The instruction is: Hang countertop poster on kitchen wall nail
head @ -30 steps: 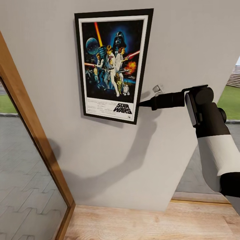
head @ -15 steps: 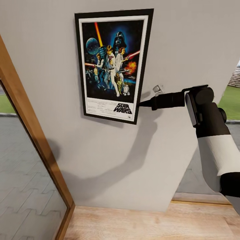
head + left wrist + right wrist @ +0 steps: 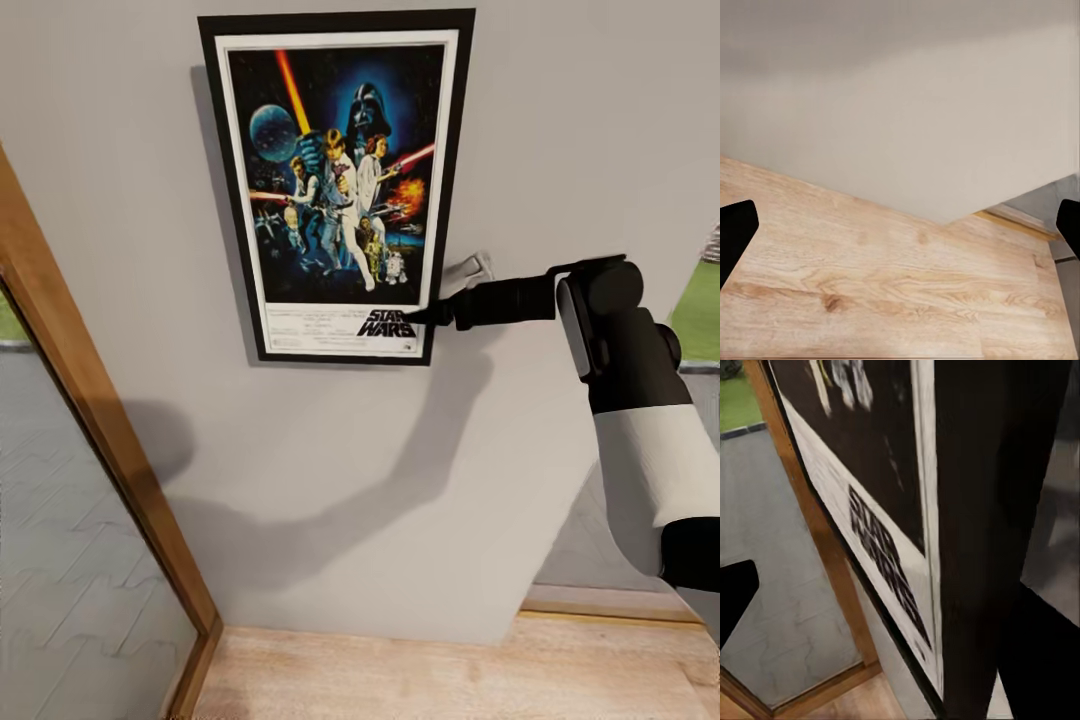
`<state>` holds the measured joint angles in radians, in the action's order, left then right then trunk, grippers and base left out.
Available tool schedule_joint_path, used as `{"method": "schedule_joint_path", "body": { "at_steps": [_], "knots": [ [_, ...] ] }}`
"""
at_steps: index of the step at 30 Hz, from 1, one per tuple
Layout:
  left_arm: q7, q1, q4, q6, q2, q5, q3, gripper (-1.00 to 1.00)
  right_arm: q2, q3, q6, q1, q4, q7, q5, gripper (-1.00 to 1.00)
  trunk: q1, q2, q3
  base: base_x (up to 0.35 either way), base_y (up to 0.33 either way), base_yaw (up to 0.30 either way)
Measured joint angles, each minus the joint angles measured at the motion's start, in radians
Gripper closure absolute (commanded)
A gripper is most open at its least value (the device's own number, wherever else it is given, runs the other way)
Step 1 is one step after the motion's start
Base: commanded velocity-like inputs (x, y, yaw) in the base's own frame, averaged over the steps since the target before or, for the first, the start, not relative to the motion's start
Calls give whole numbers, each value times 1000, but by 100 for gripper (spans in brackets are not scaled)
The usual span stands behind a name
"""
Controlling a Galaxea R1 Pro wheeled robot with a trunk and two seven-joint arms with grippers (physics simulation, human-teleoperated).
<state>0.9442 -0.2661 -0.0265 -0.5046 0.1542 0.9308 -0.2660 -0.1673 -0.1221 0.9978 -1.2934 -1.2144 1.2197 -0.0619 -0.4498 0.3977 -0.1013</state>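
Floorboards lie under the left gripper, jaws spread wide and empty, while farther off the right gripper is open around the poster at its lower right edge, now squared upright and flatter against the wall, likely catching its unseen nail

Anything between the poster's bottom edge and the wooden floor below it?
No. In the head view, below the poster there is bare grey wall, crossed by the arm's shadow, down to the wooden floor.
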Motion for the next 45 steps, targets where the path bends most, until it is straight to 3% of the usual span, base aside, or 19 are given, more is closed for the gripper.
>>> {"method": "schedule_joint_path", "body": {
  "at_steps": [7, 20, 21, 22, 26, 27, 29, 31, 32, 36, 44, 45],
  "knots": [
    [0, 0, 0, -1, -1, 0, 0, -100, 0, 0, -1, 0, -3, 0, -2, -100, 0, 0, 0, -268, 0, 0],
    [1, 0, 0, 1, 0, 0, 0, -100, -1, -2, -2, 5, -8, 4, 0, -100, 0, 0, 0, -33, 0, 0],
    [1, 0, 0, 0, 0, 1, 1, -100, -2, 2, -10, 136, -170, 8, 9, -100, 1, 1, 0, 0, 0, 0],
    [1, 0, 0, 0, 0, 1, 1, -100, -3, 3, -14, 190, -185, 8, 4, -100, 0, -1, 0, 0, 0, 0],
    [0, 0, 0, 0, 1, 1, 1, -100, -2, 34, -39, 309, -235, 8, 5, -100, 0, 0, 0, 0, 0, 0],
    [0, 0, 0, -1, 1, 1, 1, -100, -1, 99, -118, 401, -249, 9, 6, -100, 1, 0, 0, 0, 0, 0],
    [0, 0, 0, -1, 1, 1, 1, -100, -1, 159, -180, 490, -253, 8, 12, -100, 1, 0, 0, 0, 0, 0],
    [-1, 0, 0, 0, 1, 1, 1, -100, 0, 189, -208, 543, -255, 10, 21, -100, 0, 0, 0, 0, 0, 0],
    [-1, 0, -1, 0, 1, 1, 1, -100, 0, 208, -231, 598, -256, 10, 31, -100, 1, 0, 0, 0, 0, 0],
    [-2, 0, -1, 1, 1, 1, 1, -100, 0, 228, -308, 714, -256, 10, 42, -100, 0, 0, 0, 0, 0, 0],
    [-3, 0, -2, 0, 1, 1, 1, -100, 2, 244, -581, 1008, -243, 2, 47, -100, 1, 0, 0, 0, 0, 0],
    [-7, 0, -2, 0, 1, 1, 2, -100, 3, 248, -679, 1077, -161, -1, 47, -100, 0, 0, 0, 0, 0, 0]
  ]
}}
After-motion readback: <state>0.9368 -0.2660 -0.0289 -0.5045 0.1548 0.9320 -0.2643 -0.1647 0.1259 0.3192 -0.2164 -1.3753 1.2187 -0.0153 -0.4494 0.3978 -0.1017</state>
